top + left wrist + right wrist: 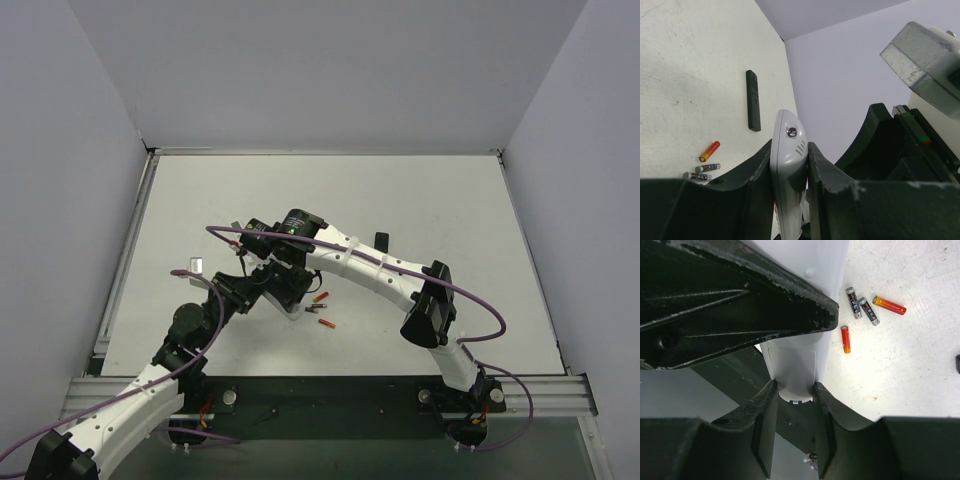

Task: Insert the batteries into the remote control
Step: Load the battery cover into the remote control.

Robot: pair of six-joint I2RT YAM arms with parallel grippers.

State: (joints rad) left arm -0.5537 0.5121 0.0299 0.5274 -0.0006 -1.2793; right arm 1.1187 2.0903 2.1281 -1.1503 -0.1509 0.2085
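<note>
Remote control (787,165) is held off the worktop (920,370) by both arms. The left gripper (790,152) is clenched across its body. The right gripper (794,390) is grasping the end where the outline of the back cover shows. The batteries (854,303) (the two blue-labelled ones, not the red cells (845,339)) lie loose on the worktop nearby, untouched. The step in hand looks like sliding the cover off. To do it well, the left should brace the body firmly while the right pulls straight along the remote's length without twisting or squeezing the thin cover hard enough to jam it.
</note>
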